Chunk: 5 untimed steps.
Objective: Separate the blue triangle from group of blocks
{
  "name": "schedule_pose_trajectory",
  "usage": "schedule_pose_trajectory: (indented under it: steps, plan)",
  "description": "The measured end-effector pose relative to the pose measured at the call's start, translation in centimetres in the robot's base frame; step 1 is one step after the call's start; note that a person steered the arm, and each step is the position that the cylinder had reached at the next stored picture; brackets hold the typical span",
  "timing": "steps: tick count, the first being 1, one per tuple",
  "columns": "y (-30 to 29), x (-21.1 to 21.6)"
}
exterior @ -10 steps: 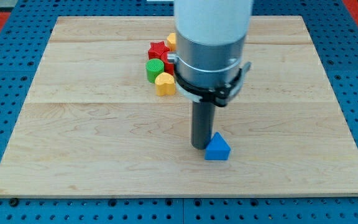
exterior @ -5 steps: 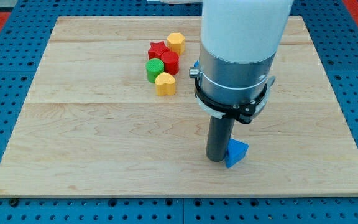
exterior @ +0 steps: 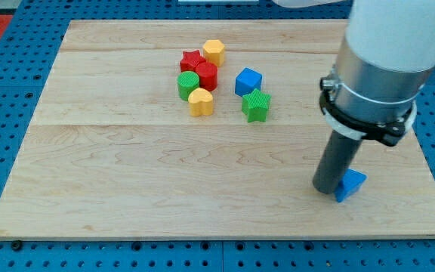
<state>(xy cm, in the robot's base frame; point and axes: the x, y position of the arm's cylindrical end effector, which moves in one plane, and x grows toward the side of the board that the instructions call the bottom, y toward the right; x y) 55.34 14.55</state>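
Down at the board (exterior: 112, 189) we have my tip (exterior: 328, 190), a plain rod end with nothing to open or close, pressed against the blue triangle (exterior: 350, 184) on the triangle's left in the view. That triangle sits well apart from the group, toward the view's lower right of it. Up in the group we see the red star (exterior: 191, 60), yellow block (exterior: 214, 51), red block (exterior: 207, 75), green cylinder (exterior: 188, 85) and yellow heart (exterior: 200, 100) bunched together, with the blue cube (exterior: 248, 81) and green star (exterior: 256, 105) just right of them.
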Motion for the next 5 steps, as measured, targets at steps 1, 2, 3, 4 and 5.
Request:
schedule_pose_trajectory:
  steps: [1,2,3,4,5]
  plan:
    - [1.4,0.0]
    - [1.3,0.0]
    - [1.2,-0.8]
    - [0.9,-3.7]
    - [2.7,-4.9]
